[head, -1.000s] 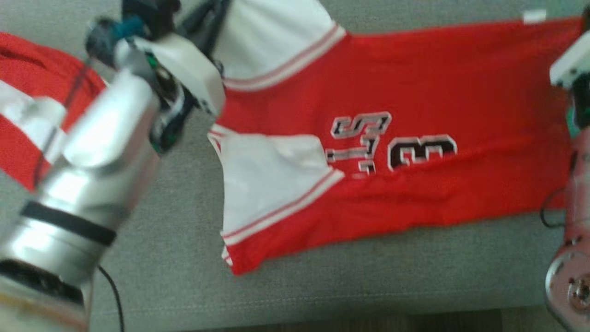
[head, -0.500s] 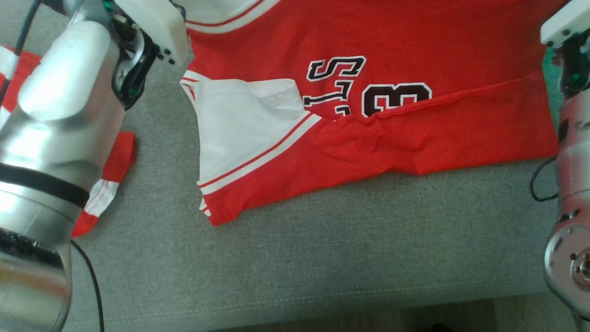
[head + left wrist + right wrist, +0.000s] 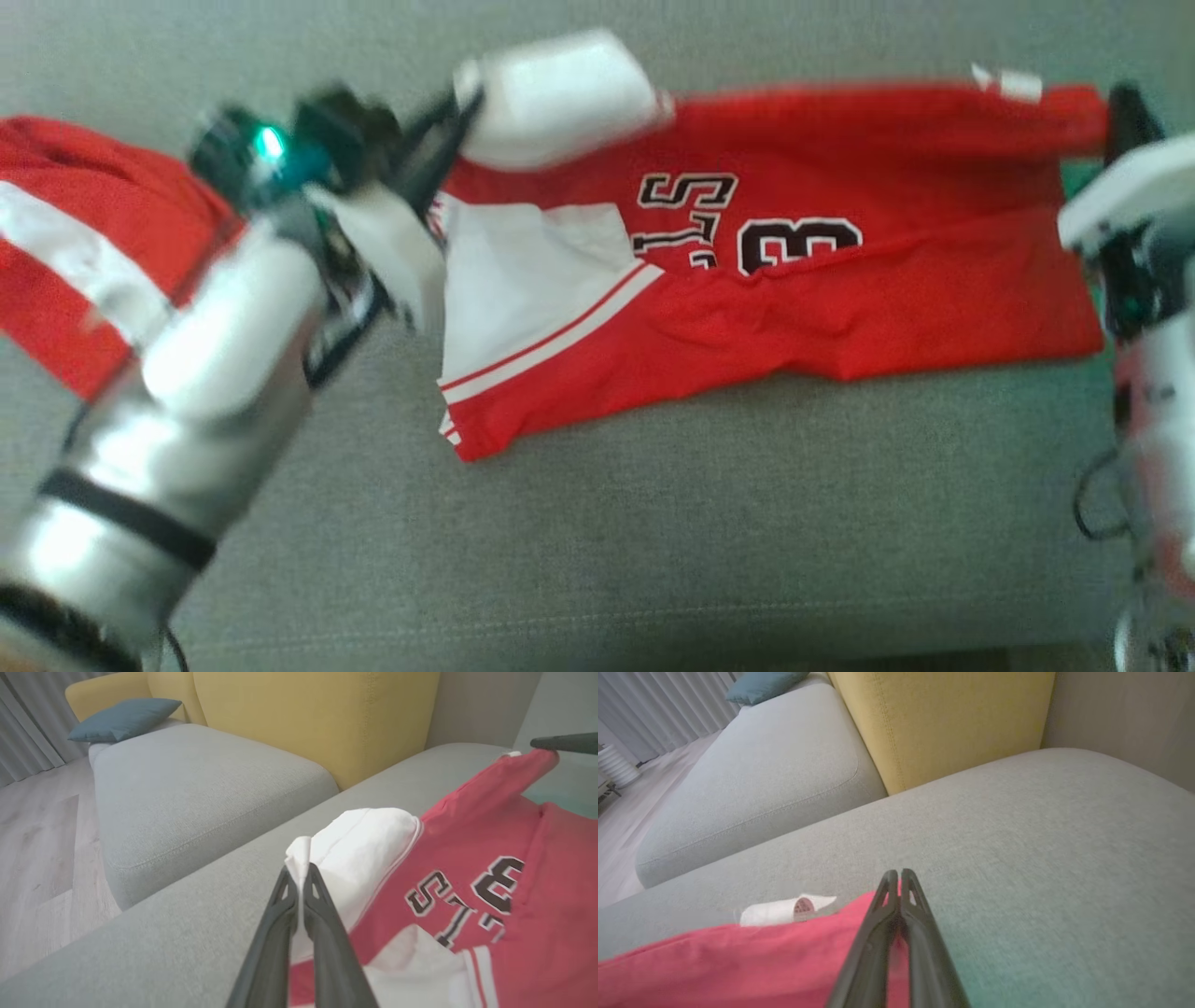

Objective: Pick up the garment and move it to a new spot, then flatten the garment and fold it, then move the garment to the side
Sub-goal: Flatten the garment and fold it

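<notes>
The garment is red and white, lettered black; the sofa is grey.

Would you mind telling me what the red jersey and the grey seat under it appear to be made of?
Red jersey: soft matte knit, perhaps cotton or polyester; it creases and drapes limply. Grey seat: matte woven upholstery cloth; fine speckled weave and a stitched seam show.

Jersey, red front, characters in black edged white: "S" on the far row; numeral "3" to its right; "T" below the "S", partly folded under; hem tag, white: pink mark, illegible.
</notes>
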Robot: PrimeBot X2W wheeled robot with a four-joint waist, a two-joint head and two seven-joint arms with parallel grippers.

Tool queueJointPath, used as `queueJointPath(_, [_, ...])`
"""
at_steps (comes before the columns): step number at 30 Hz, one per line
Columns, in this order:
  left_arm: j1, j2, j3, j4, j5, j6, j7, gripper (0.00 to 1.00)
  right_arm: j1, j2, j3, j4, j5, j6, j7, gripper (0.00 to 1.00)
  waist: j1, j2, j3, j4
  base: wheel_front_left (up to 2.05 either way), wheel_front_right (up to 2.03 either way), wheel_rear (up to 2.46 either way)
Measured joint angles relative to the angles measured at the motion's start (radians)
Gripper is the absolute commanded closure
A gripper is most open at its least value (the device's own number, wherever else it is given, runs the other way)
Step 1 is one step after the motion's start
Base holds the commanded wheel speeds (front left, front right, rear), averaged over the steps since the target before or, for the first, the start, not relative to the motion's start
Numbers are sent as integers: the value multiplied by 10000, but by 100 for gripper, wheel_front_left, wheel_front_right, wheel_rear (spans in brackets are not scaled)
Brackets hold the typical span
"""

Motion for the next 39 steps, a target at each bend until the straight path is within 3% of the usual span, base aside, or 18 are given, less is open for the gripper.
queueJointPath(9, [2038,686,-619,-2334,-265,581,1003,100,2065,-811,777,-1409,1390,0,1707,100,0,0,-970,280,0,0,0])
queueJointPath(17, [2917,1160,-880,-3517,-470,1034,1540,100,3532,-1030,880,-2947,1994,0,3300,100,0,0,-1395,277,0,0,0])
queueJointPath(21, [3256,1231,-821,-3641,-1241,955,2040,100,4130,-1116,930,-3636,2077,0,3927,100,-1,0,-1490,180,0,0,0])
queueJointPath(28, [3583,1519,-1041,-3538,-1250,890,2546,100,4698,-1076,1091,-4259,1983,0,4495,100,0,0,-1503,-39,0,0,0])
queueJointPath(29, [3585,1524,-1076,-3499,-1156,989,2506,68,4733,-1072,1091,-4272,1916,0,4510,0,0,0,-1505,-66,0,0,0])
queueJointPath(30, [3583,1523,-1074,-3463,-1070,1101,2435,0,4780,-1068,1093,-4339,1875,0,4510,0,0,0,-1510,-88,0,0,0])
queueJointPath(34, [3800,1471,-882,-3170,-1070,1618,1866,0,4921,-922,821,-4704,1810,0,4330,0,0,0,-1691,-179,0,0,0])
queueJointPath(39, [4151,1189,27,-2581,-1093,2876,408,0,5103,-1081,1616,-5862,1785,0,2523,0,-1,0,-1996,-220,0,0,0])
